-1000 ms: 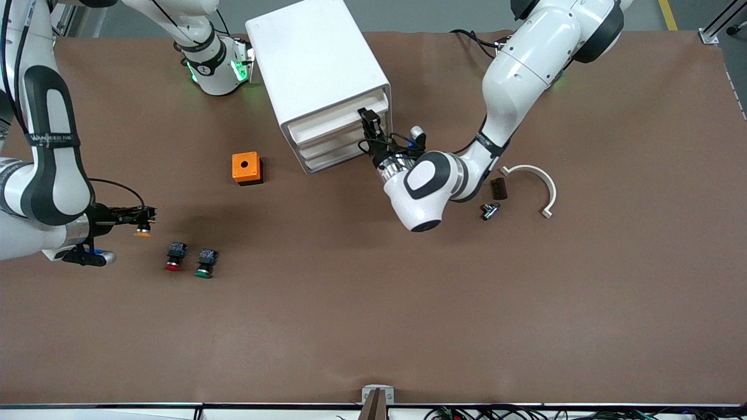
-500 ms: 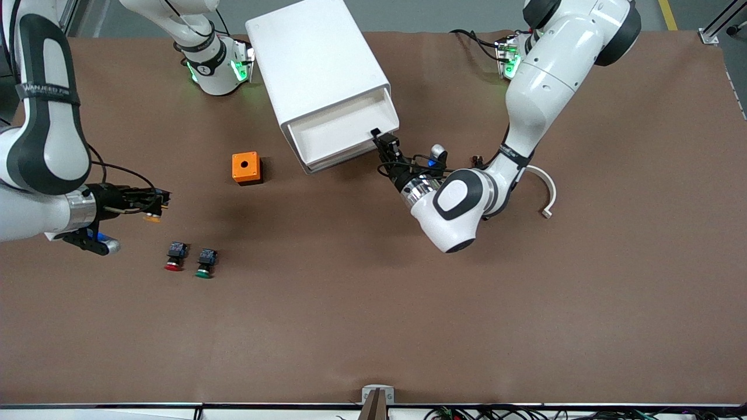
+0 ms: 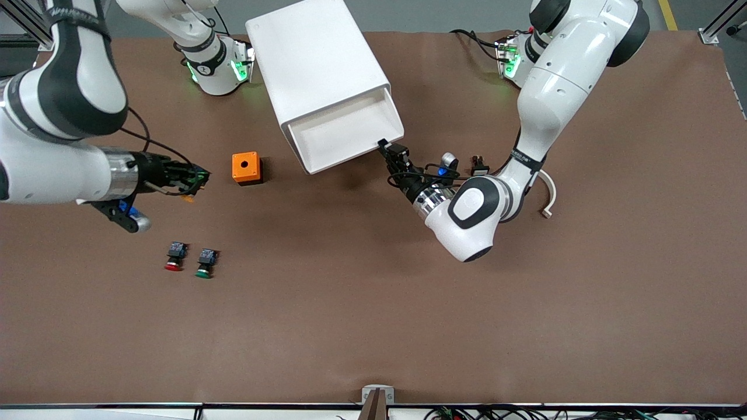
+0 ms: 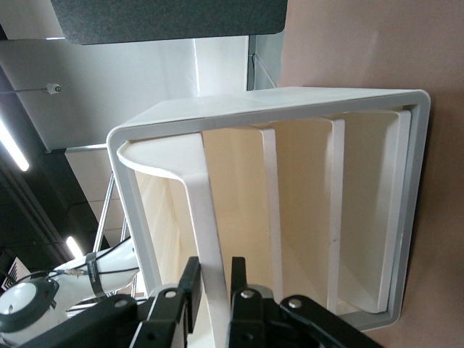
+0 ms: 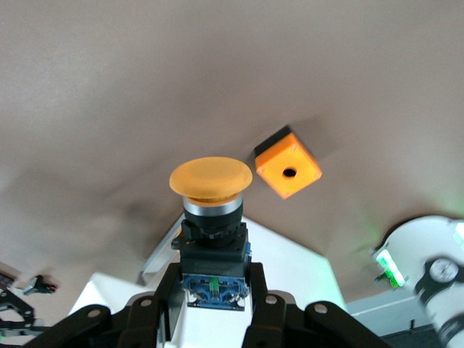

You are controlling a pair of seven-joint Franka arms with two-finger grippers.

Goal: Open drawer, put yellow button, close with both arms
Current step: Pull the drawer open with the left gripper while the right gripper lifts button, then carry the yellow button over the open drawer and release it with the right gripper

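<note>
yellow button (image 5: 211,178) (black-and-blue body), white drawer (image 3: 350,133), orange box (image 3: 246,168).

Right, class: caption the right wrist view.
Right claw holds the yellow button above the table, orange box nearby.

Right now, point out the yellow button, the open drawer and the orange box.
yellow button (image 5: 211,177): right wrist view, on its cap.
drawer (image 3: 341,135): front view, on its bare floor.
orange box (image 3: 245,167): front view, on its top face.

Two arms (image 3: 543,99) (image 3: 52,146); three buttons: yellow (image 5: 211,177), red (image 3: 174,257), green (image 3: 205,263); one cabinet (image 3: 315,64); one orange box (image 3: 245,167).
</note>
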